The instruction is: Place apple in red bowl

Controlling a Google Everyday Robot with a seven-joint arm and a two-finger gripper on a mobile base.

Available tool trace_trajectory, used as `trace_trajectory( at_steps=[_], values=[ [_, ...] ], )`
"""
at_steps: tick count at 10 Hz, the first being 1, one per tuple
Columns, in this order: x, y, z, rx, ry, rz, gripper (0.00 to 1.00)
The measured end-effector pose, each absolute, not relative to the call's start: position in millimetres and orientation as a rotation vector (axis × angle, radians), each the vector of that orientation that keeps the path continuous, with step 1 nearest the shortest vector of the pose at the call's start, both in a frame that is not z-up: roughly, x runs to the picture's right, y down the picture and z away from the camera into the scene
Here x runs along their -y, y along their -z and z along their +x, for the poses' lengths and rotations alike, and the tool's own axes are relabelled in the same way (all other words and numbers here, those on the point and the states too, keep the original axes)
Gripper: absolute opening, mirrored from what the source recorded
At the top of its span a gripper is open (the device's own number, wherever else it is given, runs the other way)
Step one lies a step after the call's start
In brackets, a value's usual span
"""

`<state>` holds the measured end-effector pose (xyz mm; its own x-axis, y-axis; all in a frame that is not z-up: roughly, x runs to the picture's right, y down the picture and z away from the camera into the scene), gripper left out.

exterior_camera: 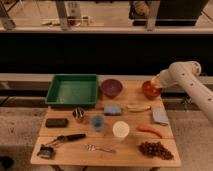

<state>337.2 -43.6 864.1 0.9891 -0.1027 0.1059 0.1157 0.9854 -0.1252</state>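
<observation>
The red bowl (151,91) stands on the wooden table (75,150) at the back right, to the right of the maroon-purple bowl (111,87). My gripper (154,84), at the end of the white arm (182,75) that comes in from the right, is right over the red bowl's rim. A small yellow-orange patch (149,84) at the gripper's tip is its own fingers. The apple is not held; I cannot tell whether it is lying in the bowl.
A green tray (73,90) is at the back left. A banana (138,107), blue sponge (113,109), carrot (150,130), grapes (155,149), white cup (120,129), blue cup (97,122), brush (59,143) and fork (99,147) lie on the table.
</observation>
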Motion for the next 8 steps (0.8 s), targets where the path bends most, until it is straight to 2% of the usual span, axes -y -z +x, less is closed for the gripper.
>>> trace_trajectory(
  at_steps=[2, 7, 8],
  values=[
    [44.2, -868.8, 336.7, 0.097, 0.128, -0.146, 0.18],
    [48.4, -880.7, 333.9, 0.102, 0.125, -0.149, 0.71],
    [49.8, -882.4, 332.1, 0.104, 0.126, -0.146, 0.78]
  ],
)
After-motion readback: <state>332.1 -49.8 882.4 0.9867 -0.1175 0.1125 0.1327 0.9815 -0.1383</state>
